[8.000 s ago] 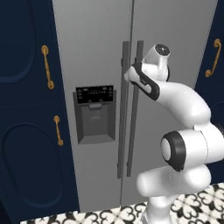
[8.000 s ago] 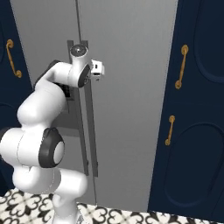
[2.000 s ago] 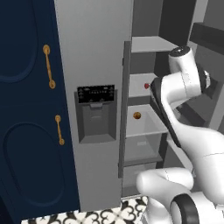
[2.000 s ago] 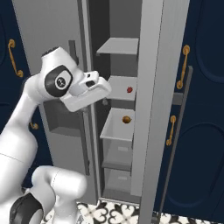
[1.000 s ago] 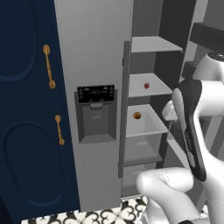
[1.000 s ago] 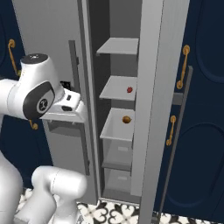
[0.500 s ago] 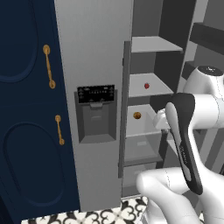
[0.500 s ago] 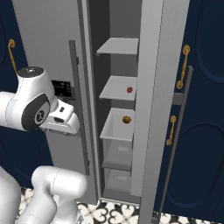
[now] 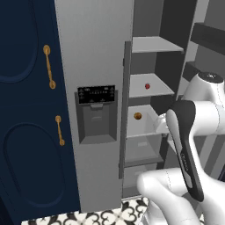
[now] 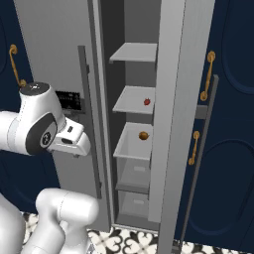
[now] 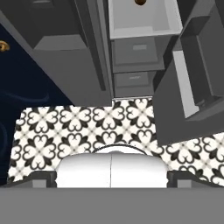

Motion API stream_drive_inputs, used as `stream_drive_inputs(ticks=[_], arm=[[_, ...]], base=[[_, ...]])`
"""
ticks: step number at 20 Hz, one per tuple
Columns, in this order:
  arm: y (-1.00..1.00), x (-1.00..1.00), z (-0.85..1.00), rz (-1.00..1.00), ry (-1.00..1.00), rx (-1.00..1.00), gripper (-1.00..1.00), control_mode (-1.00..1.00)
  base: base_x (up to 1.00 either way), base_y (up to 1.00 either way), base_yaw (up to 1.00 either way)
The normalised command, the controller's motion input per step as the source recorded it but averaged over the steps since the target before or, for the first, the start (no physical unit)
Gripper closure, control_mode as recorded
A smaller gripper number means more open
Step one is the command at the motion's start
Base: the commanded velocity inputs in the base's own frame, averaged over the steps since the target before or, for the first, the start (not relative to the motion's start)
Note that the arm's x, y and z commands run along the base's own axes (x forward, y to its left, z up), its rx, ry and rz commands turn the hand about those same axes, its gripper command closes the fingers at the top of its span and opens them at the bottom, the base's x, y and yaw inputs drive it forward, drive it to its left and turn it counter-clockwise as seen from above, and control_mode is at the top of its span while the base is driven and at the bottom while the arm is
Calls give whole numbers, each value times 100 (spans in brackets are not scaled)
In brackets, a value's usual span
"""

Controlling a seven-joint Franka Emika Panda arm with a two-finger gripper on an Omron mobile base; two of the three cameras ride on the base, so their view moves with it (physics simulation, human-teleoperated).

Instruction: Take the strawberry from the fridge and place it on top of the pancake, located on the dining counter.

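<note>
The fridge (image 9: pixel 94 66) stands with its right door (image 10: pixel 173 99) swung open. The tiny red strawberry (image 9: pixel 147 86) lies on the middle shelf, also seen as the strawberry (image 10: pixel 147 101). My gripper (image 10: pixel 74 144) hangs in front of the left door, well left of and lower than the berry, pointing down at the floor. In the hand view the gripper (image 11: pixel 111 177) shows its dark fingertips (image 11: pixel 43 177) far apart with nothing between them, so it is open. The pancake and the dining counter are out of view.
An orange-brown ball (image 9: pixel 137 116) sits in the clear drawer one level under the strawberry, seen as well as the ball (image 10: pixel 143 135). Navy cabinets with gold handles (image 9: pixel 49 72) flank the fridge. Patterned floor tiles (image 11: pixel 87 127) lie below.
The fridge door, shut eight seconds ago, now stands open. Over the last two seconds the arm pulled back from the open compartment, and the hand dropped low and turned towards the floor.
</note>
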Motion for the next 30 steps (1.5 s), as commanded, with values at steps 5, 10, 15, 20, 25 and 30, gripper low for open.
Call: stream_drive_inputs(ticks=[5, 10, 15, 20, 25, 30], arm=[[0, 0, 0, -4, 0, 0, -100, -100], [0, 0, 0, 0, 0, 0, -100, 100], [0, 0, 0, 0, 0, 0, -100, 100], [0, 0, 0, 0, 0, 0, -100, 100], [0, 0, 0, 0, 0, 0, -100, 100], [0, 0, 0, 0, 0, 0, -100, 100]], base=[[0, 0, 0], [0, 0, -35], [-1, -5, -27], [24, 0, -1], [62, 0, 0], [63, 0, 1]])
